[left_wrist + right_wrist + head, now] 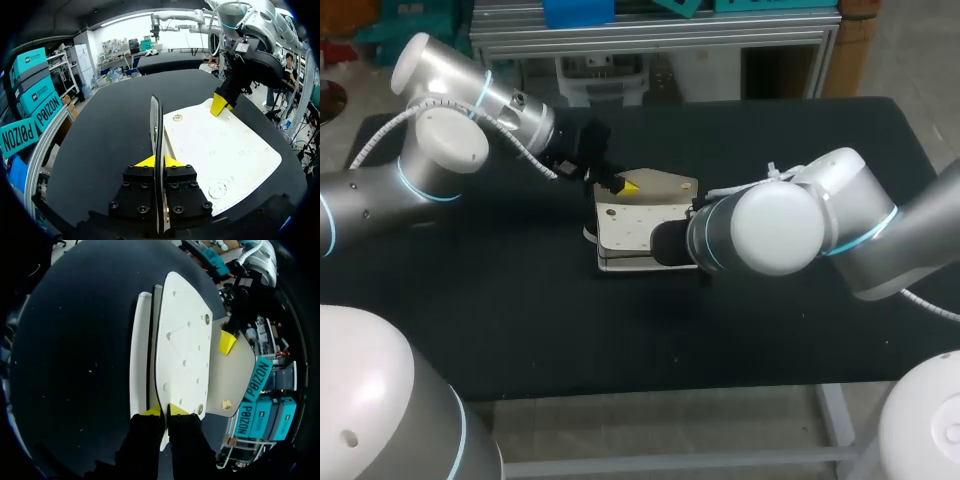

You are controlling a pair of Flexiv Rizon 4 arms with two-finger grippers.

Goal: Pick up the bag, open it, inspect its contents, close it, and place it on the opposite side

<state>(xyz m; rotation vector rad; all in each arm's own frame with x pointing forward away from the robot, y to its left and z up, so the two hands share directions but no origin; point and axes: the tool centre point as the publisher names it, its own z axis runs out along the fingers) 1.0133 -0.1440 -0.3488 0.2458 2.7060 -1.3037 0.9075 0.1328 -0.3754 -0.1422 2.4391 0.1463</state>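
White bag (630,228): lies flat at the middle of the black surface (520,330), contents not visible. Left claw (159,161) clamped on a thin bag edge. Right claw (164,411) clamped on a panel edge.

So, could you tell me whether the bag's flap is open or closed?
Open: the flap is swung clear of the bag, its tan inner side showing.

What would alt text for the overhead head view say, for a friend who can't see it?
A flat cream bag lies in the middle of a black table, reached by robot arms from both sides. The yellow-tipped left gripper is at the bag's far left corner; the bulky right arm covers its right side.
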